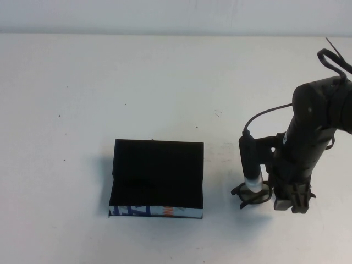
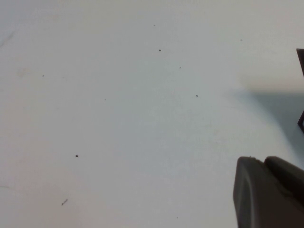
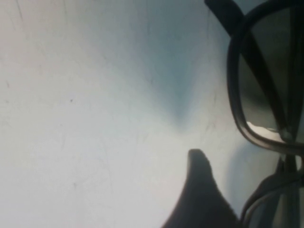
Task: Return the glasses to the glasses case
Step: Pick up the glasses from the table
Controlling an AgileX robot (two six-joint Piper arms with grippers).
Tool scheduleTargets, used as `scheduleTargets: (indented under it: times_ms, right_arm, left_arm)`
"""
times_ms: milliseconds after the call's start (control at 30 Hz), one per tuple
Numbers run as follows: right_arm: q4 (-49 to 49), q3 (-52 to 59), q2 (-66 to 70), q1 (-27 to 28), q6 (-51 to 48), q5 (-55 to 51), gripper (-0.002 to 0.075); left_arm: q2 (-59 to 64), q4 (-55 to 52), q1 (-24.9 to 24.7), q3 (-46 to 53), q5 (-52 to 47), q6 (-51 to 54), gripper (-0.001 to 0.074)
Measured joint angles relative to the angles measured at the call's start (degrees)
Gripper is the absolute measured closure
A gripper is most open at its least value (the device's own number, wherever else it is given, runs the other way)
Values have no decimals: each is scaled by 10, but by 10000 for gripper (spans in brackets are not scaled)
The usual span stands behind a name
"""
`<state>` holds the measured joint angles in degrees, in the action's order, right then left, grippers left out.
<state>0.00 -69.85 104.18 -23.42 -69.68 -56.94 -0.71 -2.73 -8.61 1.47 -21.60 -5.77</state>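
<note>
The glasses case (image 1: 157,176) lies open on the white table, lid up at the back, black inside, and its printed white front (image 1: 157,211) faces me. The black glasses (image 1: 252,196) lie on the table right of the case. My right gripper (image 1: 289,203) is down at the table, right beside them. In the right wrist view one finger (image 3: 199,190) stands apart from the glasses' rim (image 3: 235,95); the other finger is out of view, and the jaws are spread. My left gripper (image 2: 265,162) is shut and empty over bare table, out of the high view.
A dark edge of the case (image 2: 301,61) shows at the border of the left wrist view. The right arm (image 1: 313,126) and its cable (image 1: 264,114) rise over the table's right side. The table's far edge (image 1: 176,33) meets a pale wall.
</note>
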Motion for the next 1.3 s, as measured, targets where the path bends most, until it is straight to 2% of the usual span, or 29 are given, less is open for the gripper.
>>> scheduleTargets:
  times_ms: [300, 600, 1300]
  right_arm:
    - [-18, 0, -25, 0, 22, -2, 318]
    - [-21, 0, -22, 0, 16, 49, 317]
    - [-29, -40, 25, 11, 13, 4, 317]
  left_arm:
    - [0, 0, 0, 0, 0, 0, 735]
    - [0, 0, 0, 0, 0, 0, 735]
    - [0, 0, 0, 0, 0, 0, 734]
